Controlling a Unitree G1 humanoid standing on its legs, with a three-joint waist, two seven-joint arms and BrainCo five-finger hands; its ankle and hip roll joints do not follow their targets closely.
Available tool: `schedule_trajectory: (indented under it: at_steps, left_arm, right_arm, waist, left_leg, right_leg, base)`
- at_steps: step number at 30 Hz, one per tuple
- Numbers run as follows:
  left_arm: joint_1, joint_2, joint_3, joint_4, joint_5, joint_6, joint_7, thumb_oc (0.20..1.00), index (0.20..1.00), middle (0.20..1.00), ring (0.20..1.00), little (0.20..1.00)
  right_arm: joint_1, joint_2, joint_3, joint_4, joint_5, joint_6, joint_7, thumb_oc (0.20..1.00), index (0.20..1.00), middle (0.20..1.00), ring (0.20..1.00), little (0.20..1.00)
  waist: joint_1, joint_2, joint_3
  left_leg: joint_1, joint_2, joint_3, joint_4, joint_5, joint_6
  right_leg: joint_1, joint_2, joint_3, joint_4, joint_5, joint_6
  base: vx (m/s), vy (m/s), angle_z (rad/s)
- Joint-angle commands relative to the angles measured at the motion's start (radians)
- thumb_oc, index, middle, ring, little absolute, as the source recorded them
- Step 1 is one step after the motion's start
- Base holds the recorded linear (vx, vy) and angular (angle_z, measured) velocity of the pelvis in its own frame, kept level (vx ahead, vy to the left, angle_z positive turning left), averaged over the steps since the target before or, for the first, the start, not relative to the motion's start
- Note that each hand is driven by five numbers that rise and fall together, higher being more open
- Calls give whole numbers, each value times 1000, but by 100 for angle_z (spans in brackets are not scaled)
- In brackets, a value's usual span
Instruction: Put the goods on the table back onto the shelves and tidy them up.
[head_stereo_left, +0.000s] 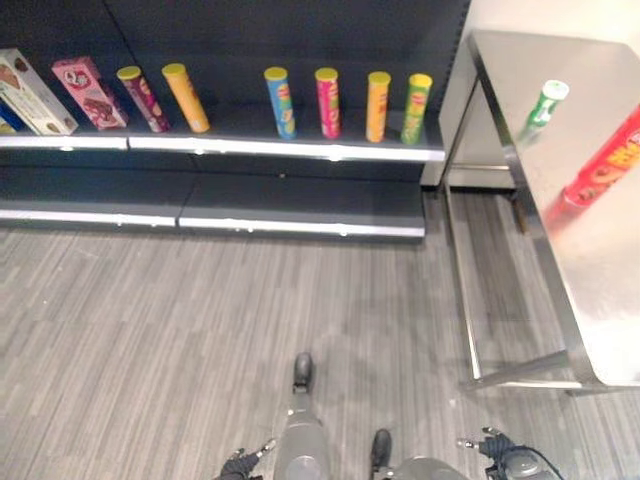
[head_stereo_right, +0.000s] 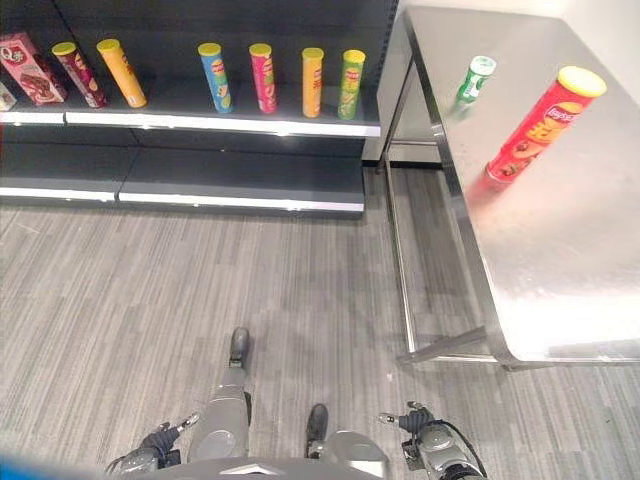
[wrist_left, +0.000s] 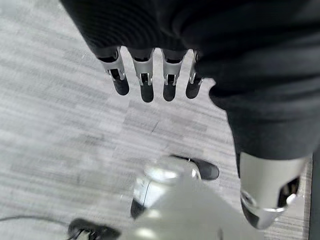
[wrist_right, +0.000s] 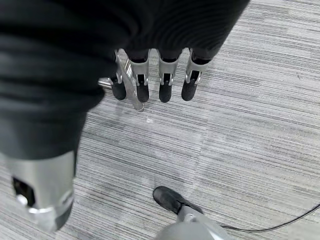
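Looking ahead, I judge tipping to be the main risk: the red can and the green can both stand upright on the steel table, tall and narrow, so a hand coming in too high or from the side could knock one over and send it rolling off the edge. The red one stands near the table's left rim, which leaves little margin. On the shelf a row of cans already stands with gaps between them, and a careless placement could topple a neighbour. The table's legs stand to my right, so I would watch my path too.

My left hand hangs by my side over the floor, fingers straight and loosely apart, holding nothing and touching nothing. My right hand is the same: fingers extended, relaxed, empty, above bare floor. Both goods are untouched on the table.
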Motion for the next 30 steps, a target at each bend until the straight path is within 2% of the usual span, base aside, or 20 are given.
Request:
schedule_trajectory:
  at_steps: [1, 3, 5, 6, 7, 8, 10, 11, 13, 15, 17, 18, 21, 23, 25, 30]
  left_arm:
    - [12, 56, -14, -58, -11, -31, 6, 1000, 1000, 1000, 1000, 1000]
    - [5, 73, -26, -78, 0, -28, 6, 1000, 1000, 1000, 1000, 1000]
    - [-5, 87, -39, -88, 18, -21, 3, 1000, 1000, 1000, 1000, 1000]
    - [-9, 94, -44, -95, 22, -21, 0, 1000, 1000, 1000, 1000, 1000]
    - [-10, 100, -42, -102, 26, -18, 1, 1000, 1000, 1000, 1000, 1000]
    - [-15, 105, -44, -107, 27, -14, 1, 1000, 1000, 1000, 1000, 1000]
    - [-23, 112, -52, -103, 36, -12, 2, 1000, 1000, 1000, 1000, 1000]
    - [-25, 114, -56, -103, 40, -13, -2, 1000, 1000, 1000, 1000, 1000]
    - [-32, 113, -61, -105, 43, -17, -7, 1000, 1000, 1000, 1000, 1000]
    - [-34, 115, -66, -106, 50, -20, -11, 1000, 1000, 1000, 1000, 1000]
    - [-38, 112, -70, -103, 64, -18, -17, 1000, 1000, 1000, 1000, 1000]
    - [-42, 110, -72, -93, 83, -20, -22, 1000, 1000, 1000, 1000, 1000]
    - [-44, 106, -78, -91, 99, -21, -28, 1000, 1000, 1000, 1000, 1000]
    - [-41, 101, -82, -87, 104, -23, -33, 1000, 1000, 1000, 1000, 1000]
    - [-36, 96, -92, -76, 125, -22, -37, 1000, 1000, 1000, 1000, 1000]
    - [-45, 91, -111, -76, 131, -18, -43, 1000, 1000, 1000, 1000, 1000]
  right_arm:
    - [29, -10, 8, -45, -42, -11, 0, 1000, 1000, 1000, 1000, 1000]
    - [24, -7, 1, -52, -37, -13, -2, 1000, 1000, 1000, 1000, 1000]
    - [23, -5, -18, -64, -17, -13, -6, 1000, 1000, 1000, 1000, 1000]
    - [21, -7, -25, -76, -8, -15, -8, 1000, 1000, 1000, 1000, 1000]
    - [18, -11, -37, -93, 3, -15, -11, 1000, 1000, 1000, 1000, 1000]
    - [13, -10, -44, -110, 9, -15, -13, 1000, 1000, 1000, 1000, 1000]
    - [11, -9, -61, -138, 25, -20, -22, 1000, 1000, 1000, 1000, 1000]
    - [8, -10, -67, -151, 35, -23, -26, 1000, 1000, 1000, 1000, 1000]
    - [6, -18, -77, -161, 60, -27, -31, 1000, 1000, 1000, 1000, 1000]
    - [4, -29, -92, -173, 80, -30, -40, 1000, 1000, 1000, 1000, 1000]
    - [4, -37, -116, -170, 104, -32, -48, 1000, 1000, 1000, 1000, 1000]
    - [11, -46, -147, -160, 124, -34, -57, 1000, 1000, 1000, 1000, 1000]
    - [19, -59, -169, -146, 136, -37, -64, 1000, 1000, 1000, 1000, 1000]
    - [35, -64, -195, -124, 156, -39, -68, 1000, 1000, 1000, 1000, 1000]
    - [61, -75, -227, -93, 175, -42, -69, 1000, 1000, 1000, 1000, 1000]
    - [79, -92, -249, -53, 195, -42, -67, 1000, 1000, 1000, 1000, 1000]
  waist:
    - [8, -57, -74]
    - [9, -74, -85]
    - [-1, -85, -92]
    - [-13, -87, -87]
    - [-27, -84, -78]
    - [-36, -68, -69]
    - [-65, -43, -47]
    - [-84, -32, -37]
    - [-119, -12, -21]
    - [-145, -10, -13]
    - [-177, -16, -16]
    - [-208, -21, -14]
    - [-223, -23, -7]
    - [-231, -31, -12]
    - [-249, -28, -39]
    - [-271, -17, -60]
  left_leg:
    - [-51, -39, 22, 84, 102, 12]
    - [-46, -54, 42, 130, 65, 40]
    - [-19, -79, 66, 146, 20, 76]
    - [7, -99, 74, 144, -2, 95]
    - [36, -118, 85, 139, -22, 117]
    - [66, -123, 86, 128, -37, 135]
    - [138, -132, 94, 90, -64, 157]
    - [174, -139, 92, 73, -73, 160]
    - [224, -148, 81, 56, -94, 160]
    - [263, -161, 80, 45, -119, 155]
    - [298, -177, 67, 31, -140, 149]
    - [331, -187, 58, 24, -163, 144]
    - [350, -190, 51, 34, -181, 142]
    - [369, -195, 47, 38, -198, 138]
    - [393, -179, 47, 28, -213, 120]
    - [408, -141, 42, 41, -223, 92]
  right_leg:
    - [174, -168, 20, 17, -178, 185]
    - [135, -213, 33, 93, -158, 212]
    - [74, -248, 48, 230, -89, 246]
    - [30, -262, 60, 319, -37, 257]
    - [-19, -275, 77, 429, 58, 264]
    - [-86, -278, 76, 531, 112, 258]
    - [-166, -302, 45, 647, 181, 248]
    - [-202, -303, 30, 655, 150, 231]
    - [-253, -268, -5, 575, 62, 214]
    - [-279, -242, -42, 419, 20, 211]
    - [-304, -211, -26, 238, 44, 228]
    - [-329, -199, 16, 132, 96, 245]
    - [-326, -195, 34, 107, 117, 255]
    - [-308, -199, 53, 108, 130, 248]
    - [-271, -198, 27, 80, 133, 234]
    - [-227, -173, 0, 63, 113, 216]
  base:
    - [386, 246, -76]
    - [306, 207, -103]
    - [257, 214, -75]
    - [236, 272, -23]
    - [199, 283, -4]
    - [183, 300, -12]
    - [215, 267, -24]
    - [288, 221, -14]
    - [328, 142, -9]
    - [339, 43, 12]
    - [357, 9, -5]
    - [355, 1, 14]
    - [188, -23, 49]
    - [200, -73, 38]
    - [185, -107, 31]
    - [130, -120, 16]
